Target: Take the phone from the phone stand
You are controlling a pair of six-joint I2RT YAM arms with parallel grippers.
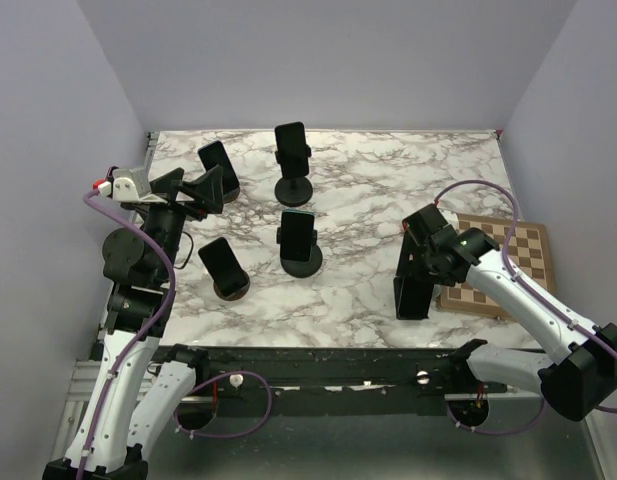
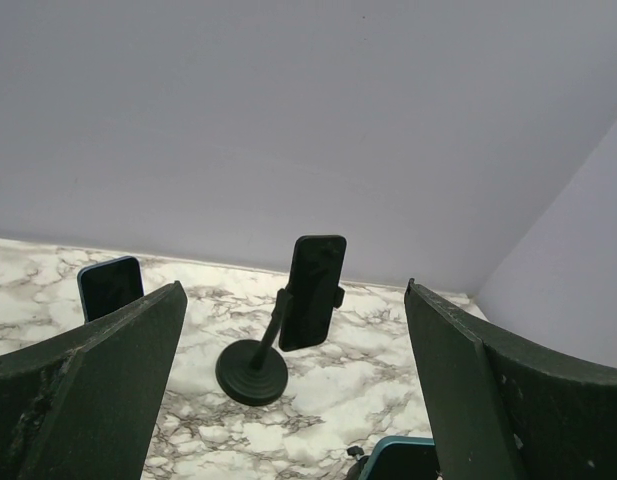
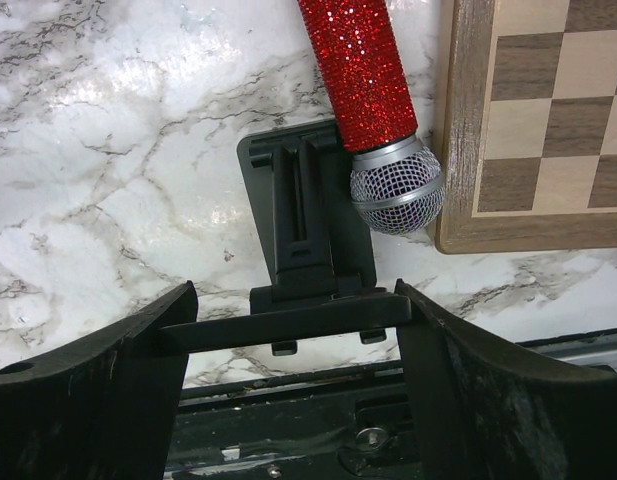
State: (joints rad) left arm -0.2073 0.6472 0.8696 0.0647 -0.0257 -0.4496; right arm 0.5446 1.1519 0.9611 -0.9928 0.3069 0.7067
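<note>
Top external view has the right gripper [image 3: 296, 296] nearest, at about 4 o'clock on the marble table [image 1: 388, 190], pointing down toward the near edge. Its fingers are wide apart, and the top bar of a black holder [image 3: 308, 215] reaches from one finger to the other and touches both, so the gripper has hold of this holder. A red microphone [image 3: 363, 70] lies just beyond, with its mesh head at the holder's right edge. A chessboard [image 3: 548, 120] lies at 3 o'clock of the microphone. There are four phones on the table, and each one sits in a stand. The near phone [image 1: 223, 262] is at 8 o'clock and the middle phone [image 1: 297, 232] is close to the centre. The left gripper [image 1: 200, 190] is at 9 o'clock, raised above the marble, with its jaws fully open and nothing between them. The left phone [image 1: 218, 165] is near it, at 10 o'clock. The far phone [image 2: 316, 290] is at 12 o'clock, upright on a stalk stand [image 2: 253, 372] with a round base. In the left wrist view it shows in the gap between the fingers, well apart from them.
</note>
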